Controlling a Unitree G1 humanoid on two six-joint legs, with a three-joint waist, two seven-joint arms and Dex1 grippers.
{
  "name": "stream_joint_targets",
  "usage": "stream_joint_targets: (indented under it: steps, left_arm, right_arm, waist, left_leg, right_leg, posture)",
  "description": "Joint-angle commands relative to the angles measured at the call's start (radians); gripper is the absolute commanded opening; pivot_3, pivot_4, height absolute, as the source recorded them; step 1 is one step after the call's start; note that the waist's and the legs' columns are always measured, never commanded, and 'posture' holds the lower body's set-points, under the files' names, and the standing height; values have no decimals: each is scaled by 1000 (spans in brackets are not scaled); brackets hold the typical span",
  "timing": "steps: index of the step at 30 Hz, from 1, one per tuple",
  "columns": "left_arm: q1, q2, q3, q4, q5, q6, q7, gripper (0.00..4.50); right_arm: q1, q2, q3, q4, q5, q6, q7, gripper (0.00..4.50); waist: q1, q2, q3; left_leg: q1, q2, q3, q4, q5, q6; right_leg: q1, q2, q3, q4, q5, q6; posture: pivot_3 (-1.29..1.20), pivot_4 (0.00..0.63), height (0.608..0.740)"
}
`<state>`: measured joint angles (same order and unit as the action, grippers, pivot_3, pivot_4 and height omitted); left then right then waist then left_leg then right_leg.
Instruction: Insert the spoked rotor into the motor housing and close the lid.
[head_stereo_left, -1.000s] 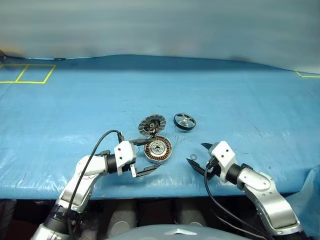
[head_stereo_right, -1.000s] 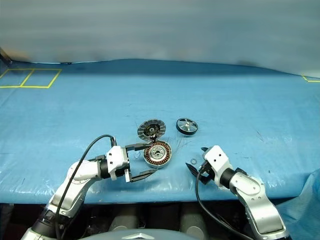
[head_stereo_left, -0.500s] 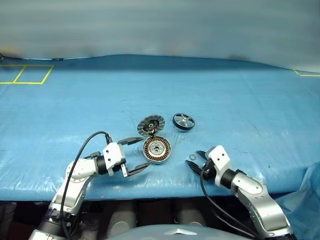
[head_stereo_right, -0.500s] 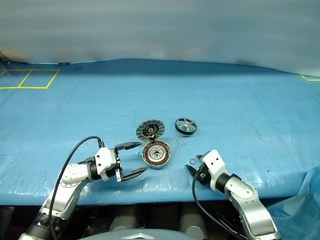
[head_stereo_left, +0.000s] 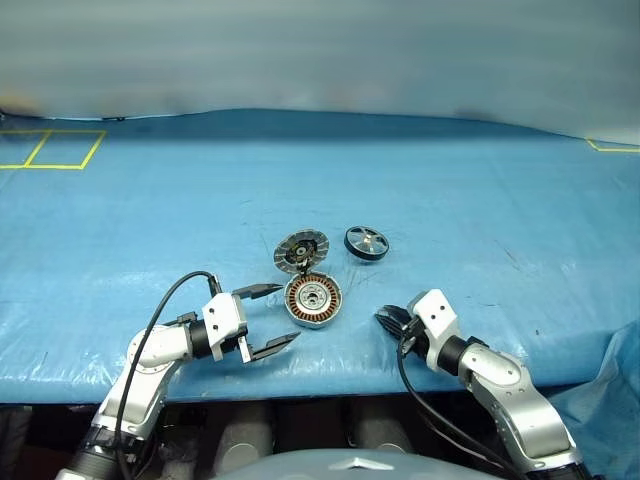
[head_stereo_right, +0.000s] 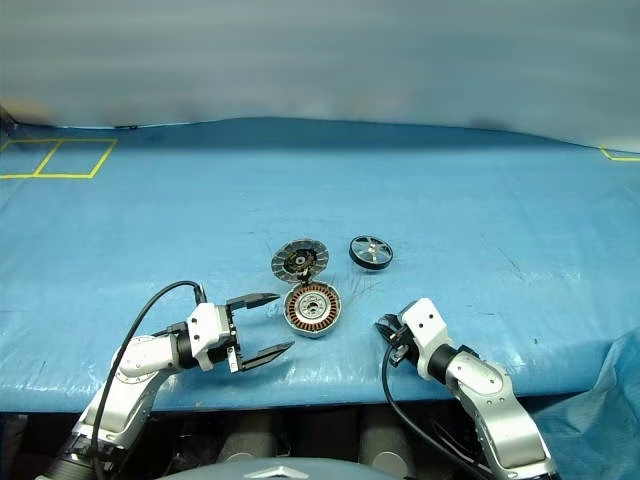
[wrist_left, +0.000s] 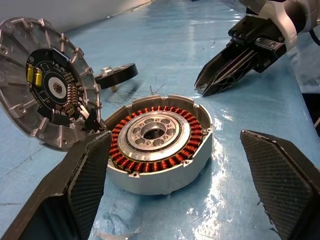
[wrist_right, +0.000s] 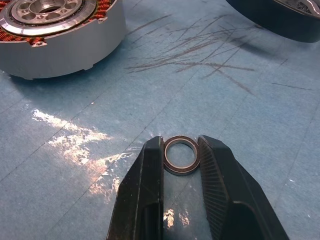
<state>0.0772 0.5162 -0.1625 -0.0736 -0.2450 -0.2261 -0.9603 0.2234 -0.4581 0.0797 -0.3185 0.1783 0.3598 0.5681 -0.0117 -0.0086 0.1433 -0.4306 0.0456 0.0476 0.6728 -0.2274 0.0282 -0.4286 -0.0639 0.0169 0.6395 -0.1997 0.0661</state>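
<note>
Black-rimmed, the spoked rotor (head_stereo_left: 366, 243) lies on the blue table (head_stereo_left: 480, 200), just beyond the motor housing (head_stereo_left: 313, 300), whose lid (head_stereo_left: 301, 250) stands tilted open. The right gripper (wrist_right: 181, 155) pinches a small metal ring (wrist_right: 181, 155); the left gripper (head_stereo_left: 268, 318) gapes wide beside the housing.

The right pincer (wrist_right: 181, 150) has closed: a second ago its two fingers stood wide apart near the front edge of the tabletop (head_stereo_left: 150, 200), and now they are drawn in on either side of a small metal ring (wrist_right: 180, 155) lying flat on the blue sheet (both fingers touch its rim). The left pincer (head_stereo_left: 266, 318), spread as wide as before, has drawn back from the housing (head_stereo_left: 313, 300) toward the tabletop's left side; earlier its fingers flanked the housing, now their tips sit just beside it.
</note>
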Motion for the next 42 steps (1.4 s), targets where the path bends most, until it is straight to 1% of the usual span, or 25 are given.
stream_joint_targets:
  steps: [1, 3, 6, 9, 12, 17, 19, 22, 26, 33, 42]
  left_arm:
    - [1, 8, 28, -3, -6, -16, 6, 4385]
    - [5, 10, 30, -4, -10, -13, 5, 4385]
    - [8, 10, 31, -4, -12, -11, 5, 4385]
    - [17, 6, 31, -3, -19, -4, 3, 4385]
    - [19, 1, 36, 3, -13, -9, 12, 4385]
    - [20, -5, 37, 26, 2, -34, 21, 4385]
    - [26, -8, 37, 30, 0, -39, 27, 4385]
    - [35, -6, 40, 29, 2, -43, 34, 4385]
    - [46, 0, 43, 25, 7, -49, 42, 4385]
    - [50, 3, 47, 25, 28, -60, 60, 4385]
    - [54, 7, 48, 16, 60, -65, 85, 4385]
  right_arm:
    - [-3, 4, -21, -44, 29, 1, 4, 657]
    - [-18, -8, -26, -97, 49, 5, 18, 657]
    - [-44, -32, -28, -149, 53, 22, 27, 657]
    - [-127, -61, 55, -218, 28, 44, 67, 657]
    - [-186, -47, 126, -229, 25, 48, 83, 657]
    - [-267, -8, 211, -173, 1, 38, 87, 657]
    - [-286, 17, 227, -136, 6, 29, 90, 657]
    - [-295, 26, 244, -90, -1, 15, 104, 657]
    - [-305, 38, 260, -27, -13, -3, 115, 657]
    - [-337, 86, 276, 84, -20, -45, 131, 657]
    - [-358, 113, 285, 115, -36, -57, 140, 657]
  waist:
    - [0, 0, 0]
    - [0, 0, 0]
    - [0, 0, 0]
    - [-1, 0, 0]
    - [1, 0, 0]
    - [3, -1, 0]
    - [3, -1, 0]
    - [2, -1, 0]
    - [1, -1, 0]
    - [0, -1, 0]
    - [1, -1, 0]
  left_leg:
    - [0, 0, 0, -1, 0, 0]
    - [0, 0, 1, -2, 0, 0]
    - [0, 0, 2, -7, 3, 5]
    - [0, 0, 2, -9, 3, 5]
    - [0, 0, 1, -11, 3, 4]
    - [-1, -1, 1, -12, 2, 4]
    - [-1, -1, 1, -12, 2, 4]
    - [0, -1, 1, -12, 2, 4]
    - [0, -1, 1, -12, 2, 4]
    - [0, -1, 1, -12, 2, 4]
    - [0, -1, 2, -12, 2, 4]
  right_leg:
    - [0, 0, 0, 0, 0, 0]
    - [-1, 0, 0, -1, 0, 0]
    - [-1, 0, 0, -3, 0, 0]
    - [-1, 1, -1, -7, 0, 0]
    - [-1, 3, -2, -10, 0, -1]
    - [0, 2, -3, -11, 0, -2]
    - [0, 2, -3, -11, 0, -2]
    - [0, 2, -3, -11, 0, -2]
    - [0, 2, -3, -11, 2, -6]
    - [0, 3, -3, -11, 2, -6]
    - [0, 3, -3, -11, 3, -6]
  posture:
    - [0, 150, 740]
    - [0, 150, 740]
    - [0, 150, 740]
    - [0, 150, 740]
    - [0, 150, 740]
    - [0, 150, 740]
    - [0, 150, 740]
    - [0, 150, 740]
    - [0, 150, 740]
    - [0, 150, 740]
    - [0, 150, 740]
